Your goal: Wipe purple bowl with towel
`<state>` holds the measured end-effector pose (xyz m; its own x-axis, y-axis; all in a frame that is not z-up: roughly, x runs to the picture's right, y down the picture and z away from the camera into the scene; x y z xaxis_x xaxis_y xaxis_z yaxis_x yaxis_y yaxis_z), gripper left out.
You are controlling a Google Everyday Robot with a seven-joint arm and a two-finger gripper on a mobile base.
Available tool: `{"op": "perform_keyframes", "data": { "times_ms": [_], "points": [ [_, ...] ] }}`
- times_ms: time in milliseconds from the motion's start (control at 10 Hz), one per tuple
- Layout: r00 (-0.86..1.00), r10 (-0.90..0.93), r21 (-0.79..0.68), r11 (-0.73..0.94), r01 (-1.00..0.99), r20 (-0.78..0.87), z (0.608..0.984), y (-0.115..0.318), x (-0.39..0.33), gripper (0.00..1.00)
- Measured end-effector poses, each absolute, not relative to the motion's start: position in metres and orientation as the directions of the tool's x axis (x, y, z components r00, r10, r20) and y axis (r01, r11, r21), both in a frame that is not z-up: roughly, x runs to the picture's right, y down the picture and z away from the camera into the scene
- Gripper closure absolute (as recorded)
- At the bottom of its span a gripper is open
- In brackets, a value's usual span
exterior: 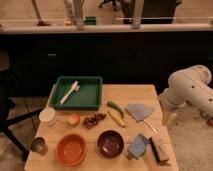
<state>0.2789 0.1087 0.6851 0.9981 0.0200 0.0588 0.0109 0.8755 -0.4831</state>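
Note:
The purple bowl sits upright near the table's front edge, just right of an orange bowl. The grey-blue towel lies flat on the table behind and to the right of the purple bowl. My pale arm reaches in from the right. Its gripper hangs pointing down beside the table's right edge, a little right of the towel. It is open, holds nothing and touches neither the towel nor the bowl.
A green tray holding a white brush stands at the back left. A banana and cucumber, grapes, an apple, a white cup and a metal cup lie around. A sponge block and dark brush sit front right.

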Motion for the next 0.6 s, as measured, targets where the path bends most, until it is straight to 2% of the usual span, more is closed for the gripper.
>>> {"op": "perform_keyframes", "data": {
  "times_ms": [600],
  "points": [
    [0.937,-0.165,-0.225,0.944,0.24,0.309,0.71,0.093,0.24,0.2]
  ]
}}
